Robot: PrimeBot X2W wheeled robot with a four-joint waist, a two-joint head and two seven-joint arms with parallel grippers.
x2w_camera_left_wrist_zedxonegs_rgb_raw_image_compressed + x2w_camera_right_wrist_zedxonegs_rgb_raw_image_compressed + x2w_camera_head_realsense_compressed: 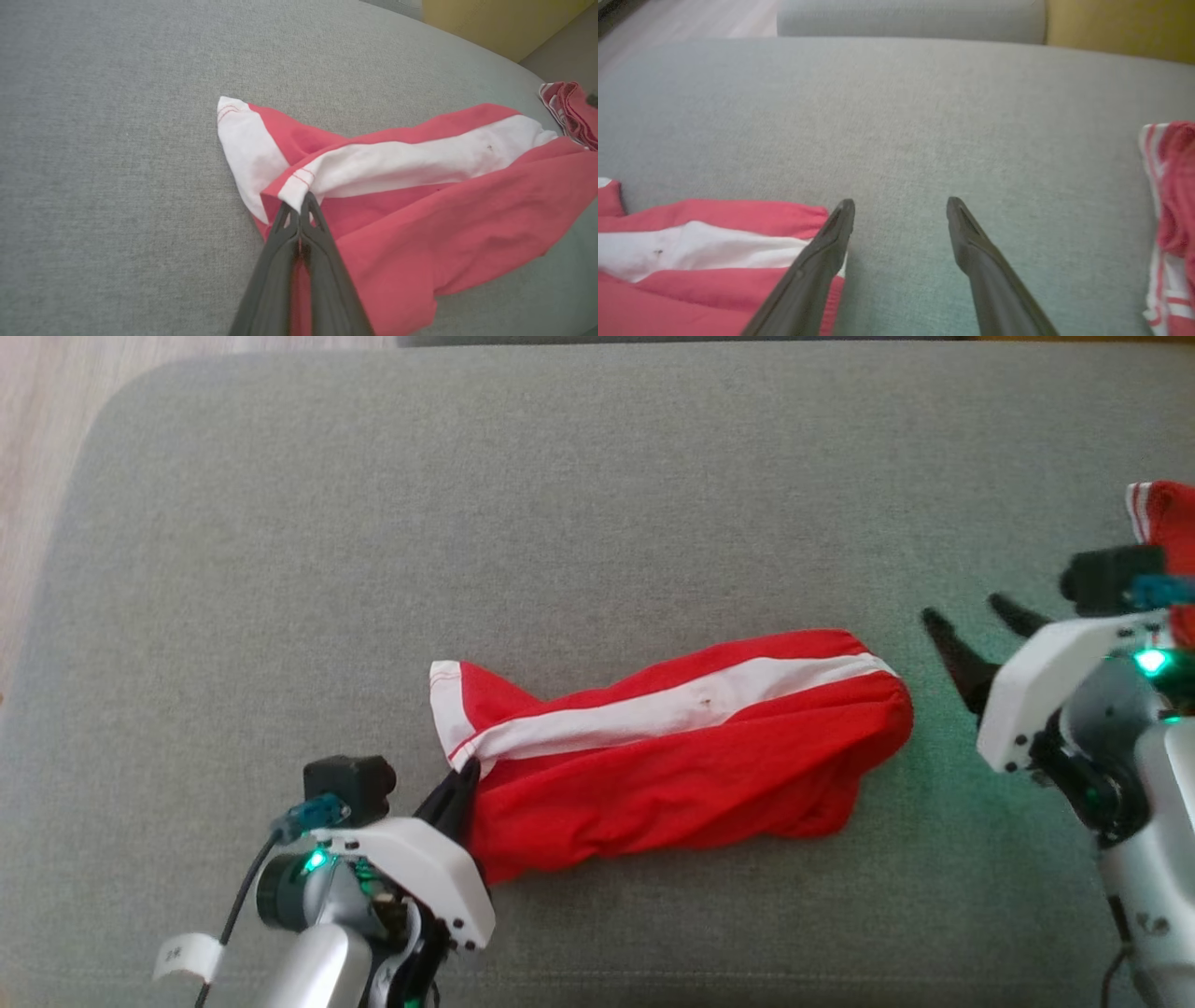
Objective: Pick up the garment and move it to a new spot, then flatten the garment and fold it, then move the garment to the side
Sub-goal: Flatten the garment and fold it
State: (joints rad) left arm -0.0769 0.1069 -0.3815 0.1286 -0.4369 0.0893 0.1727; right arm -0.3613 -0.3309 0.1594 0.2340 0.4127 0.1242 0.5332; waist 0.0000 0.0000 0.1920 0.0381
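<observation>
Jaws of left gripper (462, 779) pressed together, pinching the white-striped hem corner of the red garment (681, 765), which lies crumpled mid-cushion. Left wrist view shows the pinch right at the stitched hem. Right gripper (966, 609) jaws spread wide, holding nothing, just beside garment's other end. Grey cushion (560, 504), wood floor (47, 429) past its far left corner. Right wrist view adds a yellow panel (1120, 23) behind and a second red-white cloth (1169, 186) at the far right.

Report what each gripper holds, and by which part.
The left gripper pinches the red garment by the hemmed end of its white stripe. The right gripper is open, holding nothing.
</observation>
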